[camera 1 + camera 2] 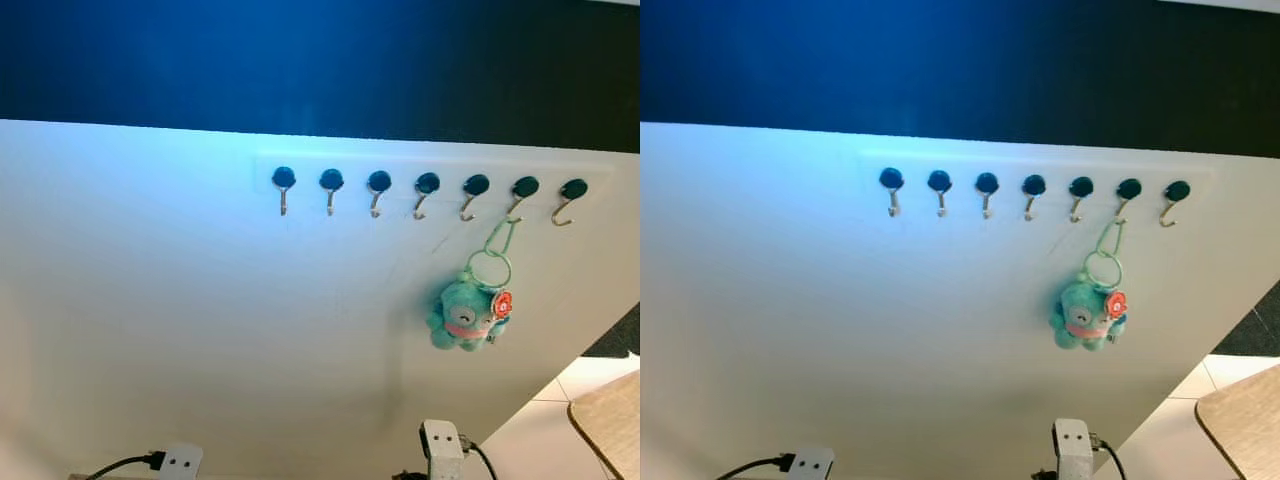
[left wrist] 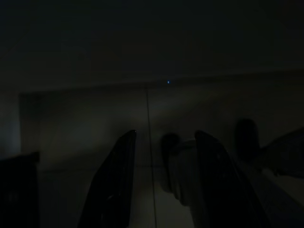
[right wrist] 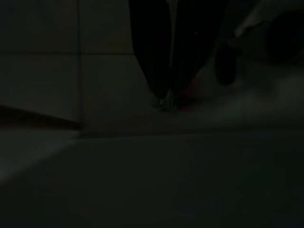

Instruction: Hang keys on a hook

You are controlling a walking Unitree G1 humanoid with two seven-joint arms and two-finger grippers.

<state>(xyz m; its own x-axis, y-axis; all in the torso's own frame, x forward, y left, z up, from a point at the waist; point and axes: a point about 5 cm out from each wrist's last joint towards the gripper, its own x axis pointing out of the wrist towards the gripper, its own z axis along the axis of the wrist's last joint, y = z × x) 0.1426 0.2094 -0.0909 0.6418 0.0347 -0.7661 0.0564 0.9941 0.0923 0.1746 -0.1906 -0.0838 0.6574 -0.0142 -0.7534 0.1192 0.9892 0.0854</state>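
A teal plush keychain (image 1: 466, 315) hangs by its green ring (image 1: 497, 245) from a small metal hook (image 1: 518, 200), the second from the right in a row of several dark-capped hooks (image 1: 379, 190) on a white panel (image 1: 180, 300). The plush rests against the panel, below the row. The left wrist view is very dark; my left gripper (image 2: 166, 135) hangs there with its two black fingers (image 2: 116, 185) apart and nothing between them. In the dim right wrist view my right gripper (image 3: 165, 103) points at a tiled floor, its fingers pressed together.
My grippers' two white wrist mounts with black cables (image 1: 178, 460) (image 1: 442, 445) show in front of the panel. A wooden table corner (image 1: 612, 420) juts in at the lower right over pale floor tiles (image 1: 540, 440). Above the panel the wall (image 1: 300, 60) is dark blue.
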